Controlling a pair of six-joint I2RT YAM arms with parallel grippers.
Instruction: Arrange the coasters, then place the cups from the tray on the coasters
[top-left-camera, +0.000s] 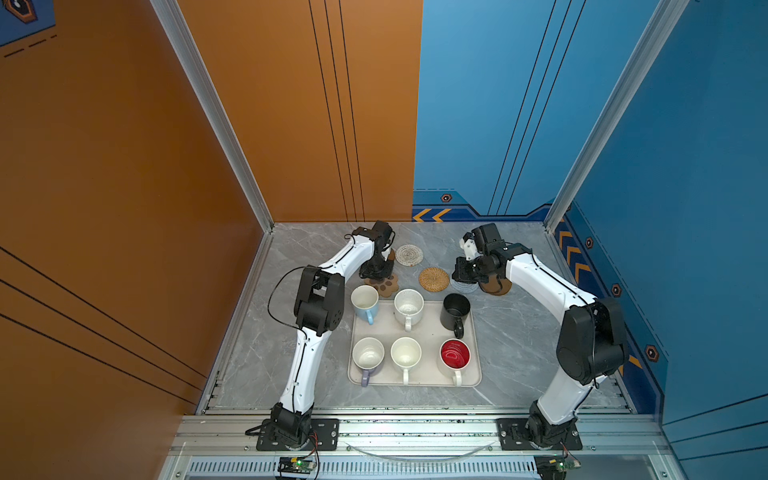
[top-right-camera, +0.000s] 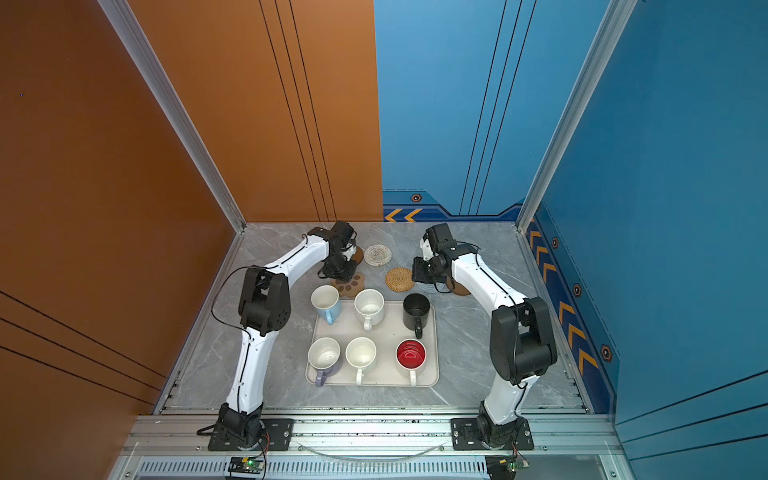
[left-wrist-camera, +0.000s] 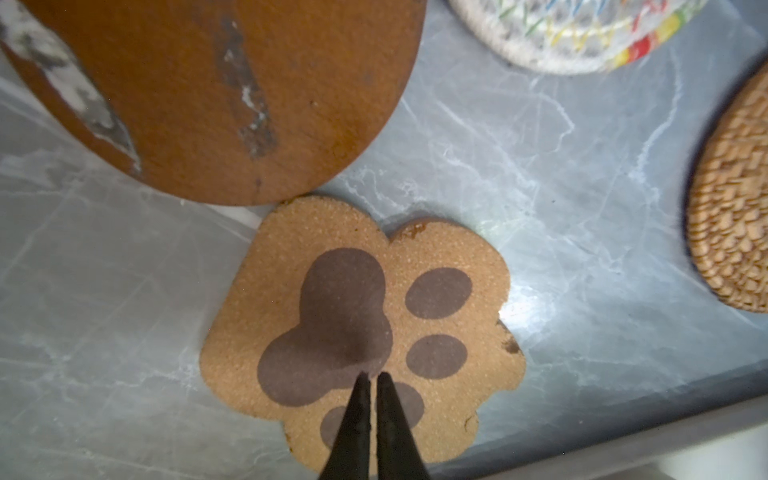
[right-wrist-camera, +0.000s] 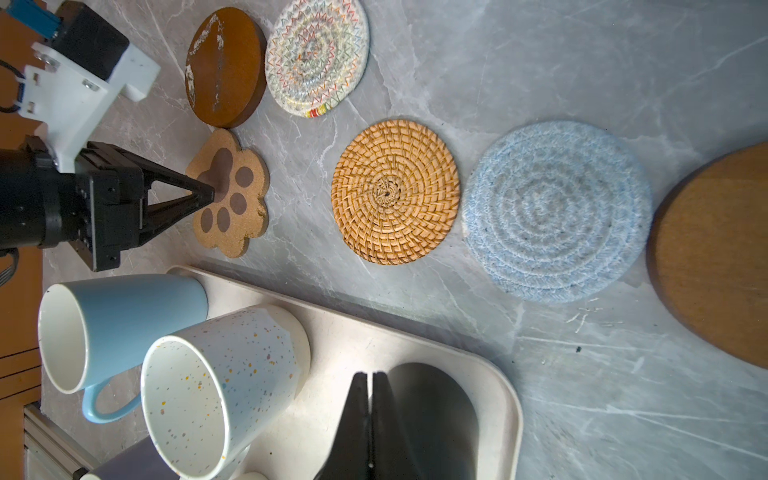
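Your paw coaster (top-left-camera: 386, 286) lies flat on the worktop (top-left-camera: 511, 340) just past the tray's (top-left-camera: 430, 345) far-left corner, toes toward about 4 o'clock in a top view. Your left end effector (left-wrist-camera: 372, 376), tips pressed together, sits over its large pad. The right end effector (right-wrist-camera: 370, 376) is pressed together too.

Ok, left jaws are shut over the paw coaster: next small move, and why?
Probably press down and slide the paw coaster sideways, out from between the brown disc and the tray. The left gripper has its jaws shut, tips over the large pad, suited to pushing; the paw's edge sits right against the disc, with the tray corner close opposite.
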